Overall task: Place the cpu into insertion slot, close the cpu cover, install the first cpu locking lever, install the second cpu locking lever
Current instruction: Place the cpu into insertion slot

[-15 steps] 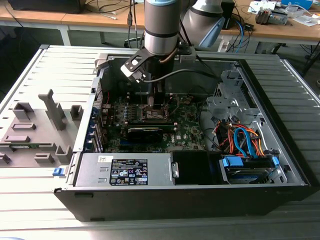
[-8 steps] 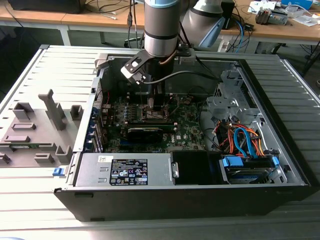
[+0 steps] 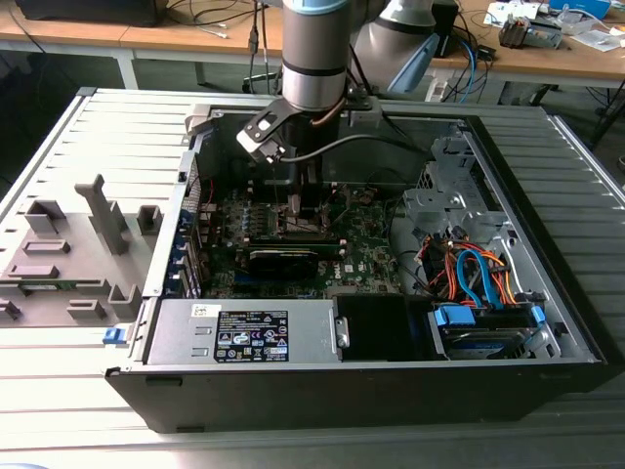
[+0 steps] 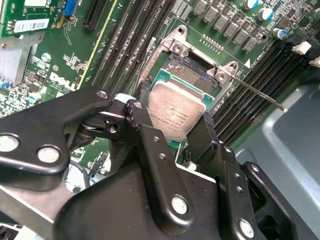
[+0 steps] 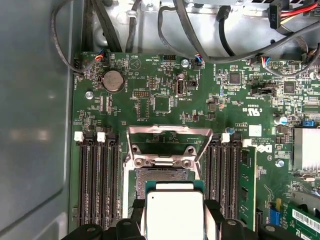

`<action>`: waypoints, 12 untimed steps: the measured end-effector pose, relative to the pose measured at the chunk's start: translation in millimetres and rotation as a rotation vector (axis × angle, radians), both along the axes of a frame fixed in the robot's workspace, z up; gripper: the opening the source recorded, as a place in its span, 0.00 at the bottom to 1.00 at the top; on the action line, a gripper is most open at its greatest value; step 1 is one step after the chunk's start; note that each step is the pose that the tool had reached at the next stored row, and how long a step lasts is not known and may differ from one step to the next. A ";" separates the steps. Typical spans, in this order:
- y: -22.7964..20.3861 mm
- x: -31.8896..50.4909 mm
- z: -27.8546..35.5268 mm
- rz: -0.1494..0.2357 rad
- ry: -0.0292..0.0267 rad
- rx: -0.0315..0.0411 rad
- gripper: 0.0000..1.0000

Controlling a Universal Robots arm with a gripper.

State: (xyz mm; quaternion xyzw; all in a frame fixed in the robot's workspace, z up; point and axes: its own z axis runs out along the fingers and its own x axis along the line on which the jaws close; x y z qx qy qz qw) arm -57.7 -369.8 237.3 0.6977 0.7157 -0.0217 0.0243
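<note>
gripper (image 4: 175, 122): clamped on cpu (image 4: 176, 107) edges | cpu: over insertion slot (image 4: 196, 69) | cpu cover (image 5: 167, 137): flipped open

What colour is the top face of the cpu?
The cpu is silvery grey, green-edged; second wrist view shows it best.

The arm (image 3: 314, 59) hangs vertically, wrist pointing straight down; in both wrist views its black jaws grip the cpu (image 4: 176, 114) by two opposite edges
</note>
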 end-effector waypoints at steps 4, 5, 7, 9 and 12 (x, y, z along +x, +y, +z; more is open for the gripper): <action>4.4 0.0 -13.6 0.007 0.0000 0.0028 0.55; 4.4 0.0 -15.1 0.007 0.0000 0.0027 0.55; 4.4 0.0 -17.6 0.007 0.0000 0.0027 0.55; 4.4 0.0 -20.2 0.007 0.0000 0.0028 0.55; 4.4 0.0 -22.7 0.007 0.0000 0.0027 0.55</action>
